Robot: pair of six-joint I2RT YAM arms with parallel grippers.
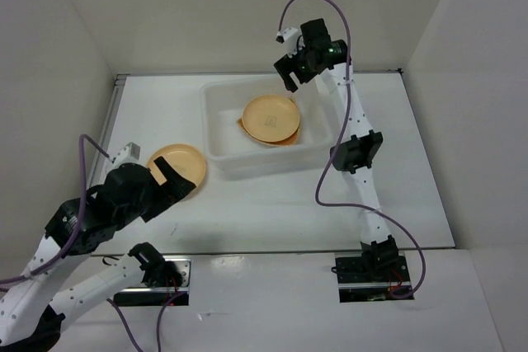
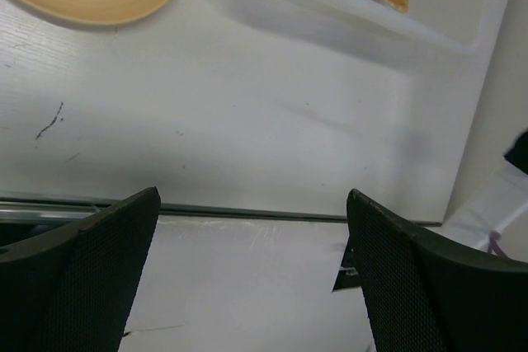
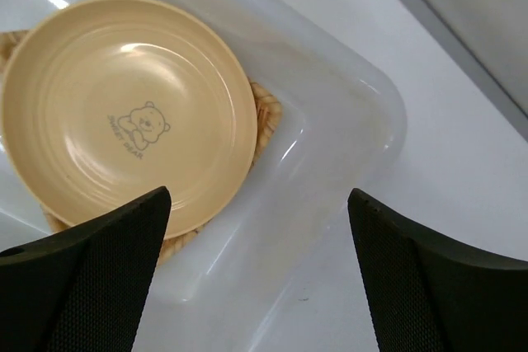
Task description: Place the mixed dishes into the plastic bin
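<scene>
Left gripper (image 2: pixel 253 199): to the near left of the plastic bin (image 1: pixel 264 162), above the table (image 1: pixel 272 212). Fingers are wide apart with nothing between them. The wrist view looks past the fingertips at bare tabletop. Judged to be staged for the next pick, open so the jaws can straddle a plate rim.

Loose tan plate (image 1: pixel 180 167): flat and right way up on the table, just beside the bin's near-left corner. A narrow strip of table shows between the two. It lies just ahead of the left gripper, so it is probably that arm's target. This dish is not yet binned.

Bin contents: the second tan plate (image 3: pixel 128 113), with a bear print in its well, lies level near the middle of the bin. It is stacked on the orange woven dish (image 3: pixel 266 111), whose edge shows in places around the plate. Stacking leaves only strips of the bin floor free around the dishes.

Right gripper (image 3: pixel 260 197): above the bin's far-right corner. Fingers are spread and grip nothing, and the plate below lies free of them. Judged: deposit done, with the arm high enough to clear the rim.

Clear cup: not found in any view.

Progress (judgement): two dishes are in the bin and one is outside.
</scene>
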